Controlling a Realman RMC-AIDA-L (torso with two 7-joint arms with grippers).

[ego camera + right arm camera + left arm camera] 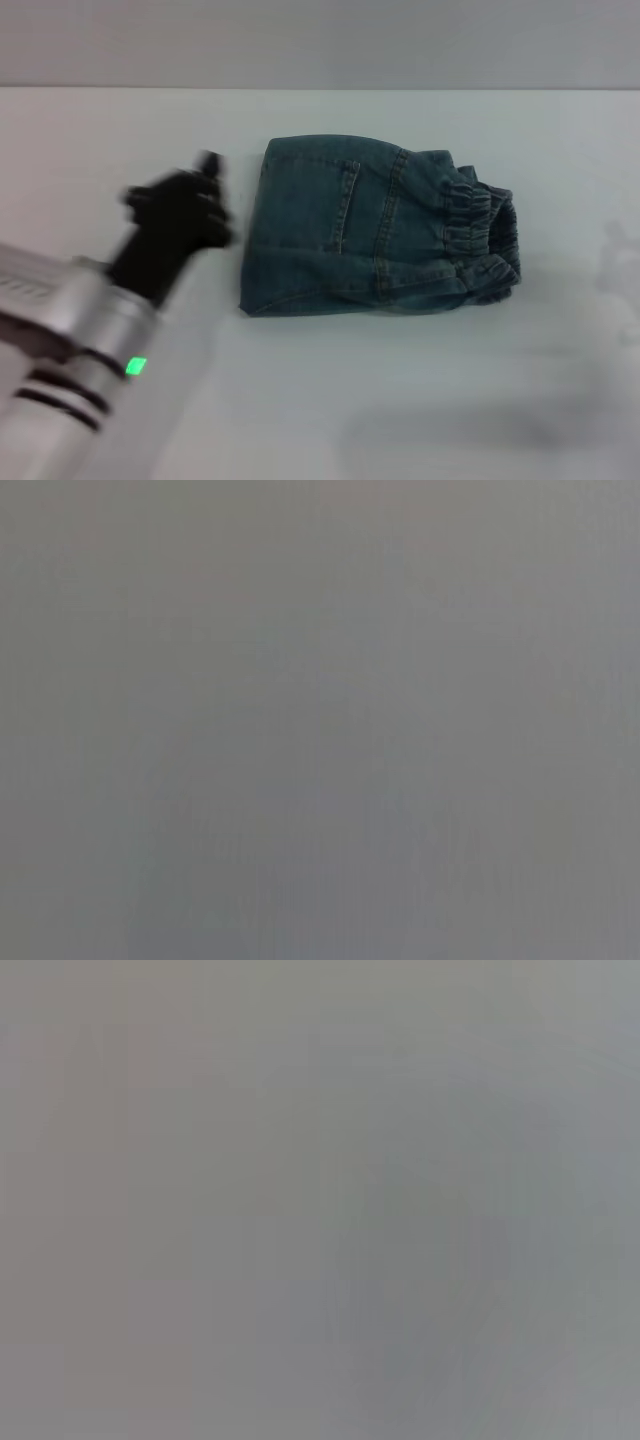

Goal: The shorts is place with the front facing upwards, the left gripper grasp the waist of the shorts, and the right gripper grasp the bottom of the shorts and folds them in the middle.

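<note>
While the left claw [205, 185] hovers blurred, grip unreadable, the shorts [370, 230] lie folded, waist [485, 235] pointing right.

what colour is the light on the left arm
Green: a small lit patch on the silver left arm, seen best in the head view.

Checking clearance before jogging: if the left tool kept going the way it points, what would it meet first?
The left tool points up-table, passing left of the shorts. Only bare table lies ahead, so the way looks free, though depth is unclear.
</note>
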